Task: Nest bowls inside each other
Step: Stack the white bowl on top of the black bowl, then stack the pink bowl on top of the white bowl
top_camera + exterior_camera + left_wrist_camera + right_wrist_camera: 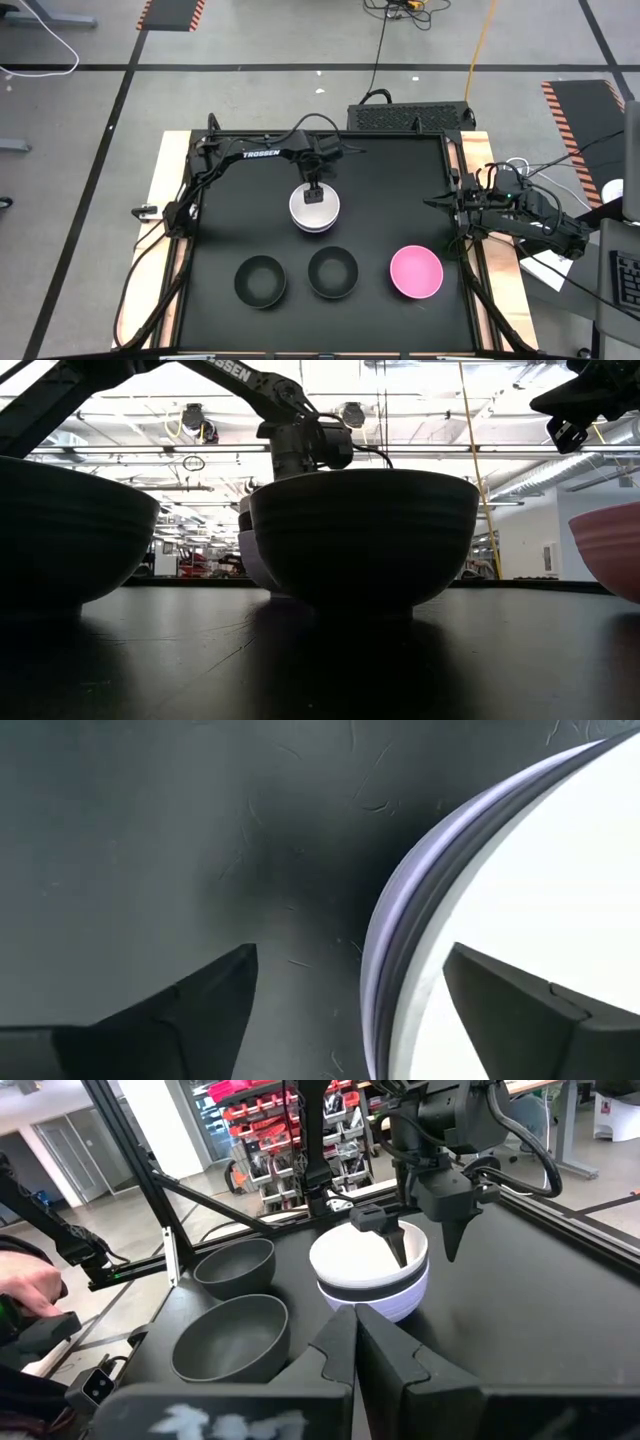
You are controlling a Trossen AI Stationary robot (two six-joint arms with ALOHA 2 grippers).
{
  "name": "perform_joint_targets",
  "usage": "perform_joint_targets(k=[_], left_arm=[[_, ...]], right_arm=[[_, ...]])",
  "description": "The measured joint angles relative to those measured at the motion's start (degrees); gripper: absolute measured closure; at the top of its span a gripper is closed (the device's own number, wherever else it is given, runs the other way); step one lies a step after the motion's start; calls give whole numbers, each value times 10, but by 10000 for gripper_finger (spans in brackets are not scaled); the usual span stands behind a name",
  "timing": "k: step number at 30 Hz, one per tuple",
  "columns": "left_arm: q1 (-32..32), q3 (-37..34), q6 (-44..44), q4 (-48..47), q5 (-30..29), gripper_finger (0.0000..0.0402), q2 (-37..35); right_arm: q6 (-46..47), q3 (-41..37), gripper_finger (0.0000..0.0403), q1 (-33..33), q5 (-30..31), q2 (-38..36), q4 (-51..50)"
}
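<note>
L gripper (314, 196) fingers apart astride rim of white bowl (322, 213) stacked mid-desk, 2 black bowls (260, 279) & pink bowl (416, 272) in front; R gripper (437, 202) fingers together at desk edge.

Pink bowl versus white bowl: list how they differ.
The pink bowl stands alone near the table's right side; the white bowl sits nested in a lavender bowl at the centre. The left hand straddles the white bowl's rim, open; nothing touches the pink one. Both are upright and round.

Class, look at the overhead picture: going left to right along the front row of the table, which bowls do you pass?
Black bowl on the left → black bowl in the middle → pink bowl.
</note>
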Motion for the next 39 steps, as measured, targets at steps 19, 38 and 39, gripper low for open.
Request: perform_joint_targets(k=[19,38,39], left_arm=[[0,6,-9,-48,-3,73,-2],[-2,91,-18,-117,-2,73,-13],[-2,101,-20,-122,-2,73,-13]], right_arm=[[0,0,403,0,0,0,0],[-1,0,403,0,0,0,0],[-1,0,403,0,0,0,0]])
